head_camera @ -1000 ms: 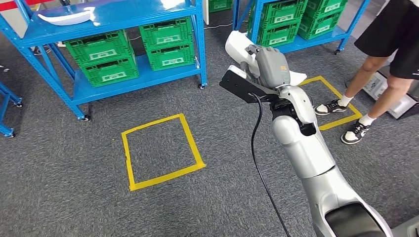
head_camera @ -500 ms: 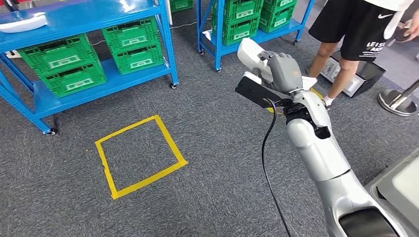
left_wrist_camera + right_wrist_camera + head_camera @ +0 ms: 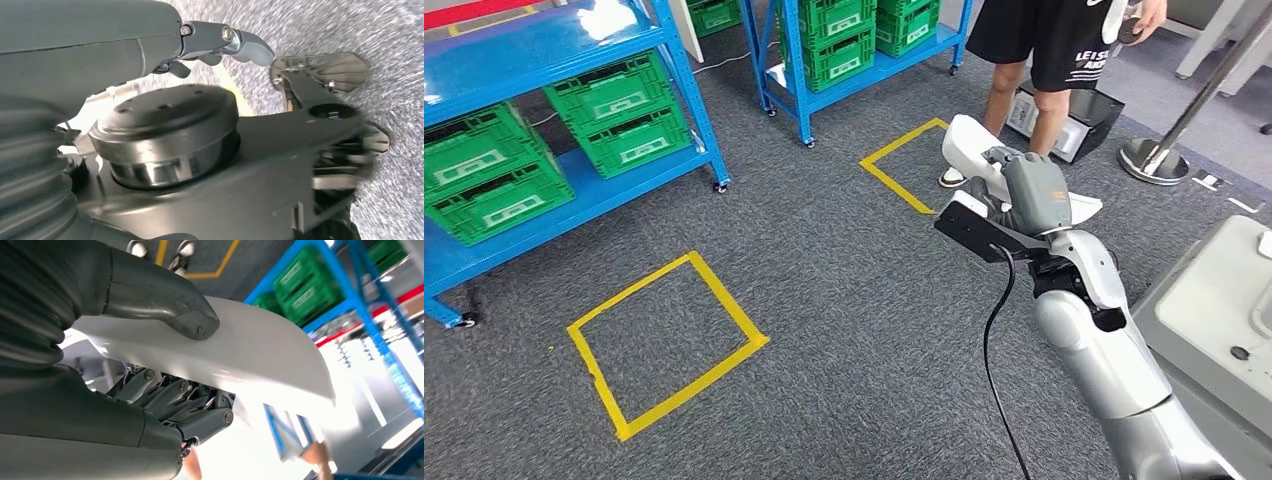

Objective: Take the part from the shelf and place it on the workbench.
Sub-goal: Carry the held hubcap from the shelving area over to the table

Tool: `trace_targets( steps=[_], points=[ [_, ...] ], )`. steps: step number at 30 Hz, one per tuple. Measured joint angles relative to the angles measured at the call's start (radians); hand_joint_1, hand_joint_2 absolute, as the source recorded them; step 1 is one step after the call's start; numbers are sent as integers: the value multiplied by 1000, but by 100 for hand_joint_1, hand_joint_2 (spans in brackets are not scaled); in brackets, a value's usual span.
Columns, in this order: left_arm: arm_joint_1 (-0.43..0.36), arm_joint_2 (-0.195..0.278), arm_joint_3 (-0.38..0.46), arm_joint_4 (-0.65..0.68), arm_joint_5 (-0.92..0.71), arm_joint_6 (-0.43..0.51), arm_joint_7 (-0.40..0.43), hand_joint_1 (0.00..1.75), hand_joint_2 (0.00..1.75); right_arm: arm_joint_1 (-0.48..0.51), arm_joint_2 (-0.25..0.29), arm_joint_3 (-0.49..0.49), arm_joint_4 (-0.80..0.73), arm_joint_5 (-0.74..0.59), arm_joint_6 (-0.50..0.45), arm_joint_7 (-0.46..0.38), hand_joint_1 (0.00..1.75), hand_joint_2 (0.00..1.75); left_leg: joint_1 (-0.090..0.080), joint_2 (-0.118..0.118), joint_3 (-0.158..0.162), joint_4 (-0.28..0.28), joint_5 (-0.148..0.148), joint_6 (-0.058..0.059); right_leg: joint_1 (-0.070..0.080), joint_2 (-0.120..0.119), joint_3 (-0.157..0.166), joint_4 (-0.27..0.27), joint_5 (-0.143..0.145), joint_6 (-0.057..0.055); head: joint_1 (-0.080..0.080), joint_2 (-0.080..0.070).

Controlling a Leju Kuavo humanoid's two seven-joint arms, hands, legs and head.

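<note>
1. The white part (image 3: 969, 148), a long curved plastic panel, is off the shelf and carried in the air above the grey carpet, out in front of the robot at the end of its raised right arm.
2. The right hand (image 3: 1027, 192) is clamped on it: in the right wrist view the thick thumb (image 3: 165, 307) lies across one face of the part (image 3: 240, 357) while the darker fingers (image 3: 172, 397) press on the other, a grip that likely keeps the panel from swinging in transit.
3. The left hand (image 3: 222, 45) hangs low over the carpet, its fingers loosely curled with nothing in them.
4. At the right edge of the head view sits a corner of the grey workbench (image 3: 1214, 310), judged to be the drop-off; the part has not reached it.
5. Behind stand the blue shelves (image 3: 574, 45) with green crates (image 3: 619, 110), yellow tape squares (image 3: 659, 345) on the floor, and a person (image 3: 1044, 50) in dark shorts near the far square.
</note>
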Motion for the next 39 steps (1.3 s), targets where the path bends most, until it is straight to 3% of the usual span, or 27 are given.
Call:
trace_targets(
  steps=[2, 4, 5, 7, 9, 11, 12, 13, 16, 18, 20, 22, 24, 26, 27, 28, 29, 31, 33, 35, 37, 39],
  points=[
    [1, -1, -10, 0, -8, 0, -4, 0, 175, 25, -7, -12, -32, 7, -3, 8, 175, 175, 3, -38, 34, -73, 15, 6, -2, 26, -10, 3, 6, 14, 0, 0],
    [2, -4, -17, 0, -12, 0, -6, 0, 175, 49, -14, -21, -55, 15, -3, 14, 175, 175, 0, -29, 38, -80, 15, 15, -6, 52, -20, -2, 17, 32, 0, 0],
    [1, -5, -20, 1, -12, 0, -6, 0, 175, 61, -18, -27, -63, 18, -3, 15, 175, 175, 0, -17, 39, -84, 20, 23, -8, 50, -22, -3, 19, 38, 0, 0],
    [3, -8, -23, 1, -12, 0, -5, 0, 175, 77, -28, -38, -77, 19, -2, 17, 175, 175, 1, 10, 39, -93, 30, 39, -4, -2, -44, 37, -8, 47, 1, 0],
    [8, -11, -28, 1, -13, 0, 1, 0, 175, 85, -32, -43, -86, 21, 0, 17, 175, 175, -2, 40, 35, -95, 33, 46, 1, -61, -100, 160, -75, 52, 3, 0],
    [13, -11, -32, 1, -11, 0, 8, 0, 175, 97, -31, -46, -93, 28, 1, 20, 175, 175, -5, 71, 31, -92, 32, 48, 1, -74, -147, 273, -118, 55, 3, 0],
    [15, -11, -33, 1, -8, 0, 11, 0, 175, 103, -31, -48, -94, 33, 2, 23, 175, 175, -5, 85, 30, -91, 32, 48, 1, -76, -144, 280, -113, 55, 3, 0],
    [15, -11, -33, 1, -6, 0, 13, 0, 175, 106, -29, -50, -96, 38, 4, 24, 175, 175, -5, 99, 29, -90, 31, 47, 1, -81, -119, 242, -92, 54, 3, 0],
    [13, -12, -34, 1, 0, 0, 15, 0, 175, 92, -23, -54, -97, 48, 14, 23, 175, 175, -11, 134, 28, -83, 25, 39, 8, -134, 0, 40, -26, 42, 3, 0],
    [10, -13, -34, 1, 2, 0, 14, 0, 175, 80, -19, -55, -96, 52, 21, 22, 175, 175, -16, 151, 29, -83, 22, 30, 14, -143, 17, -1, -21, 30, 2, 0],
    [7, -14, -34, 0, 5, 0, 12, 0, 175, 71, -14, -56, -94, 53, 25, 22, 175, 175, -17, 161, 31, -84, 21, 19, 12, -122, 12, -4, -14, 19, 2, 0],
    [2, -14, -34, -1, 10, 0, 9, 0, 175, 55, -6, -56, -90, 58, 31, 22, 175, 175, -14, 122, 17, -49, -8, 8, 6, -103, 10, -9, -7, 6, 2, 0],
    [0, -14, -34, -1, 17, 0, 5, 0, 175, 34, 9, -57, -82, 68, 37, 21, 175, 175, -11, 66, -32, 63, -70, 3, 2, -83, 7, -11, -2, -4, 2, 0],
    [0, -14, -34, -1, 25, 0, -4, 0, 175, 13, 23, -56, -67, 73, 45, 18, 175, 175, -11, 50, -86, 181, -113, 2, 3, -59, 4, -11, 1, -6, 2, 0],
    [-1, -14, -34, -2, 27, 0, -10, 0, 175, 2, 28, -56, -55, 73, 49, 14, 175, 175, -11, 48, -96, 198, -107, 2, 3, -45, 2, -10, 2, -6, 2, 0],
    [-2, -14, -34, -2, 29, 0, -16, 0, 175, -10, 32, -56, -42, 73, 53, 9, 175, 175, -10, 46, -86, 174, -82, 3, 2, -31, 2, -9, 3, -4, 2, 0],
    [-3, -14, -34, -2, 31, 0, -21, 0, 175, -26, 37, -56, -28, 71, 55, 4, 175, 175, -8, 38, -59, 114, -43, 5, 2, -17, 1, -7, 4, -2, 2, 0],
    [-8, -14, -34, -2, 37, 0, -27, 0, 175, -64, 48, -56, 4, 66, 56, -9, 175, 175, -3, -5, -2, -17, 13, 9, 0, 9, -4, -1, 7, 5, 2, 0],
    [-11, -14, -34, -3, 43, 0, -27, 0, 175, -100, 59, -54, 39, 61, 56, -19, 175, 175, -3, -32, 21, -70, 23, 16, -2, 33, -15, 0, 14, 21, 2, 0],
    [-13, -14, -34, -3, 44, 1, -23, 0, 175, -119, 64, -51, 63, 58, 55, -25, 175, 175, -6, -15, 22, -76, 31, 29, -6, 54, -22, -7, 25, 39, 2, 0],
    [-14, -14, -34, -3, 45, 2, -19, 0, 175, -130, 65, -48, 81, 54, 52, -28, 175, 175, -5, 8, 23, -85, 41, 43, -4, 16, -36, 13, 13, 48, 3, 0],
    [-12, -15, -34, -3, 47, 3, -14, 0, 175, -147, 69, -44, 97, 53, 50, -28, 175, 175, -6, 34, 22, -90, 46, 51, 1, -51, -84, 114, -43, 52, 5, 0]
  ],
)
